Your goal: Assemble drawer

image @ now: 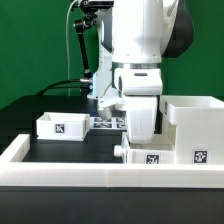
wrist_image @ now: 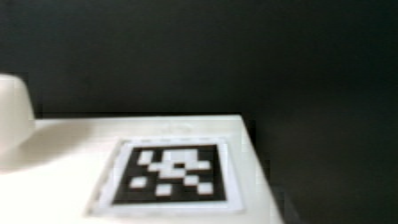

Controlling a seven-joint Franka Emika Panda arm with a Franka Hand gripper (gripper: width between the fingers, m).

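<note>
Three smooth, square-edged white plastic drawer pieces sit on your black table (image: 25, 112). A small open-top box (image: 58, 124) is toward the exterior view's left and the large cube-shaped housing (image: 195, 122) is at its right. A second small box (image: 150, 157) is just beside the housing, against the low border wall (image: 60, 172). Only the wrist view gives you a tag (wrist_image: 173, 172) close up, blurred, on a flat white face. Your gripper (image: 140, 138) hangs over the second small box, but you cannot tell how the jaws stand or whether they touch it.
</note>
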